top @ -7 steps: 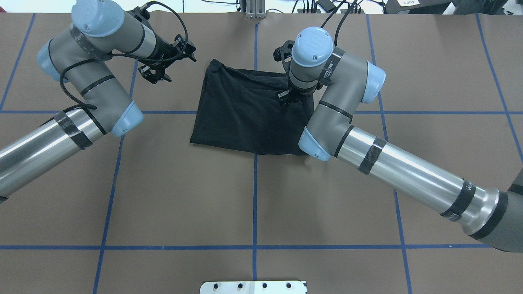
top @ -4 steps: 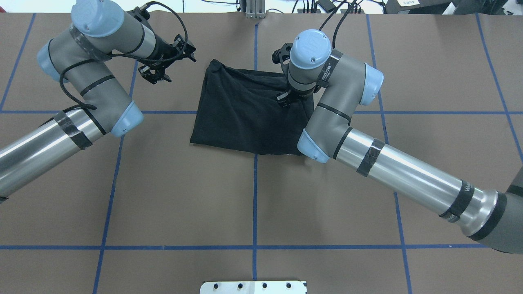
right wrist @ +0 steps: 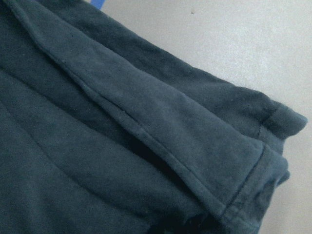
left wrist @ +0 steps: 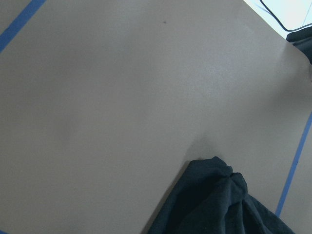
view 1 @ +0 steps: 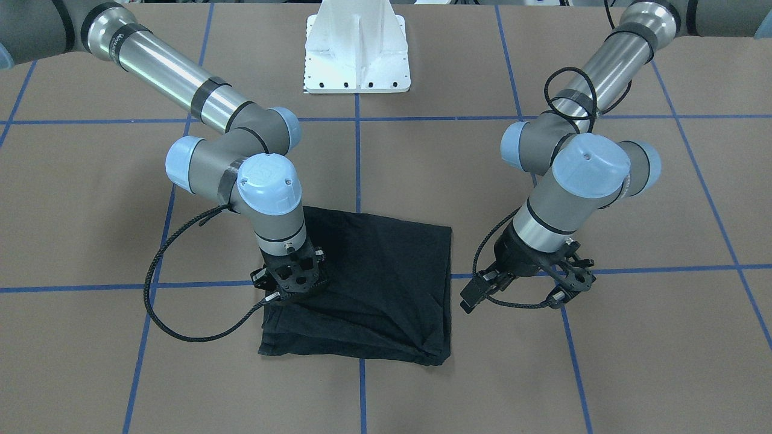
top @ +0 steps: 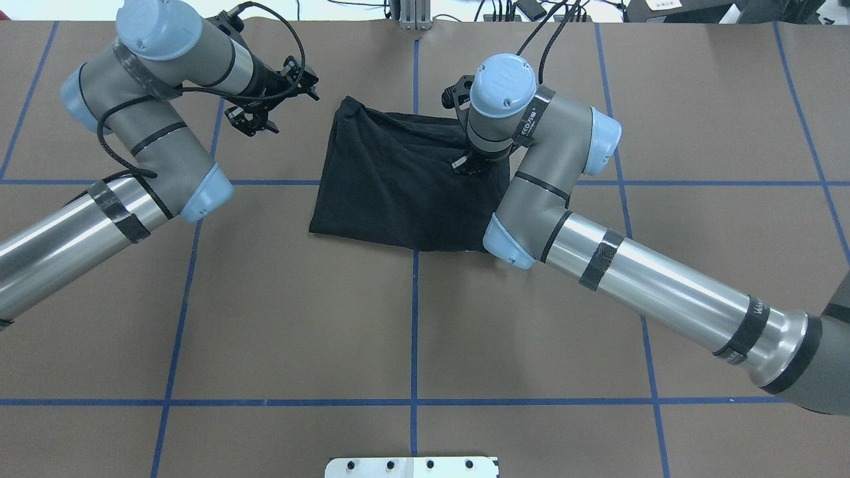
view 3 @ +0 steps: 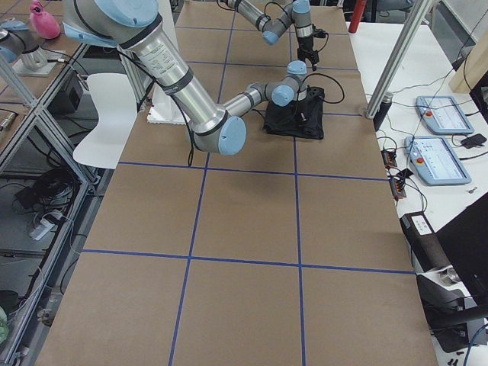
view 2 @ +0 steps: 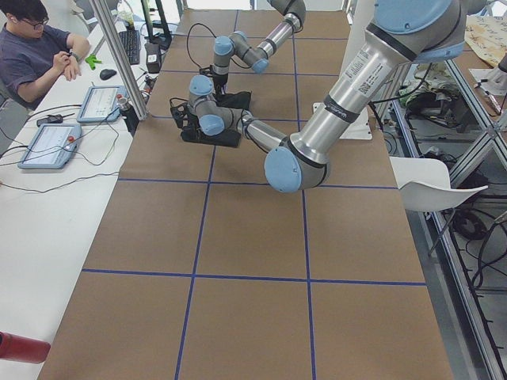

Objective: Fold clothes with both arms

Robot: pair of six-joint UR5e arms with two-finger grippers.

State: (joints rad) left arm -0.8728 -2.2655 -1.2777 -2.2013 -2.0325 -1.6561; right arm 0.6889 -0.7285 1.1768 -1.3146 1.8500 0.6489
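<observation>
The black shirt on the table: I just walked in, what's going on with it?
The right claw rests on the folded black T-shirt near one edge; whether it is gripping the cloth can't be seen. The left claw hangs open beside the shirt, over the bare table, touching nothing.

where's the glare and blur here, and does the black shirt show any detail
Overhead exterior: glare streaks on the right arm and its silver tube; the T-shirt is nearly flat black. Right wrist view: close and soft, yet seams show. Left wrist view: blown-out white top-right corner.
</observation>
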